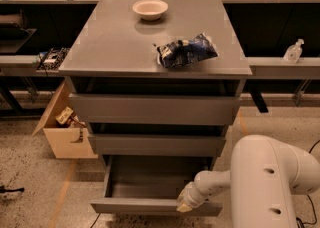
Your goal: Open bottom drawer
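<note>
The bottom drawer (150,206) of the grey cabinet (155,109) stands pulled out, its shallow grey box interior showing and its slim flat front low in the view. My gripper (186,203) is at the right part of the drawer's front edge, at the end of my white arm (270,182). It sits on or against the top rim of the front panel. The two drawer fronts above it are pushed in.
A white bowl (150,8) and a dark blue crumpled bag (187,50) lie on the cabinet top. An open cardboard box (62,127) stands on the floor at the left. A clear bottle (292,52) stands on a shelf at the right. Benches run behind.
</note>
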`<state>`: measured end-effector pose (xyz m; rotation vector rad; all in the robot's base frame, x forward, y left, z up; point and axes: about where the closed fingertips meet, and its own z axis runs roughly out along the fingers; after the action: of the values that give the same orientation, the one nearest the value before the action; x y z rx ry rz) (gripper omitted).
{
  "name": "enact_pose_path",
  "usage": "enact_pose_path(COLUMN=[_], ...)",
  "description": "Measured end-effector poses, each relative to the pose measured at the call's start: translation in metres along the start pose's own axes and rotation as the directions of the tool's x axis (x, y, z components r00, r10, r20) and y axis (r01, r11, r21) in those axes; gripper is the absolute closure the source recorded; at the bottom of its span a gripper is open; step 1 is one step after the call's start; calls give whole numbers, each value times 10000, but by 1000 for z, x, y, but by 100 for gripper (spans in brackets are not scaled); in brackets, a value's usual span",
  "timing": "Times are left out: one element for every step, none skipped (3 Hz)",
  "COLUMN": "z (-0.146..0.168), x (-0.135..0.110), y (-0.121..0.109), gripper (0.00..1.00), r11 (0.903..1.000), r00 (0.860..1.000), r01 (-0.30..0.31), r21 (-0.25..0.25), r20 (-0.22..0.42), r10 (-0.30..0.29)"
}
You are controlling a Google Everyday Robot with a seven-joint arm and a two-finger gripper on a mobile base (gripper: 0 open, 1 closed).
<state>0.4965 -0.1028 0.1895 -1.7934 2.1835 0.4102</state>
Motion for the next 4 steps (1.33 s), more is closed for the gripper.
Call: enact_pose_path(z=[4,0,2,0], x=[12,10,17,16], y=[26,26,42,42], gripper=[100,100,100,100], r11=[9999,9999,9998,9998], r00=[9999,9999,9998,9998], r01=[-86,-88,-195,-194], r21=[-88,-88,-98,-97], r20=[75,74,93,92], r10=[87,89,196,195])
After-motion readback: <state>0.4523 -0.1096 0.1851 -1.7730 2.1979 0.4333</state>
